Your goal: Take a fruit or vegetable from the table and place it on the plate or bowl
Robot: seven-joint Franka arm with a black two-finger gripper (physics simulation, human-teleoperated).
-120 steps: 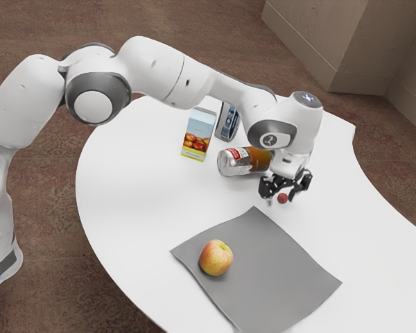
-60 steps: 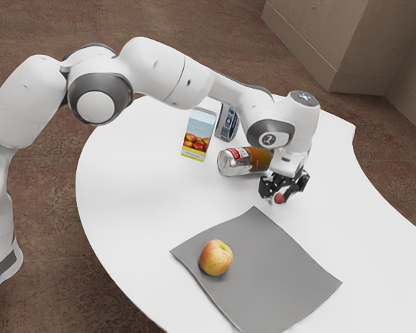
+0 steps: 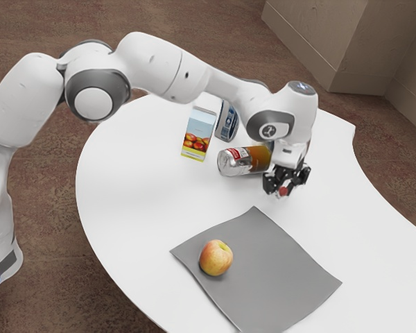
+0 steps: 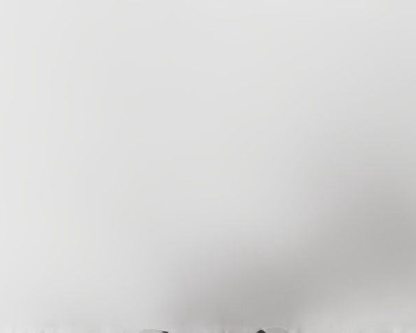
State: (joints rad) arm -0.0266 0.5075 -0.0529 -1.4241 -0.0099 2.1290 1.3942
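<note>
Over white table [image 3: 139,201], fingers [image 3: 286,186] closed on small red fruit [image 3: 284,191] beside tipped bottle [image 3: 244,159]

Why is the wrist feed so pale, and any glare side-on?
Wrist view: white table, greyer toward the hand. Exterior view: no glare; faint shadow under the red-yellow apple on the grey mat; small red fruit in the black tool well lit.

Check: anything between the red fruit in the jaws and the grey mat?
Nothing visible. Bare table lies between the red fruit and the grey mat. The apple sits on the mat, away from the fruit; the bottle lies on the fruit's other side.
</note>
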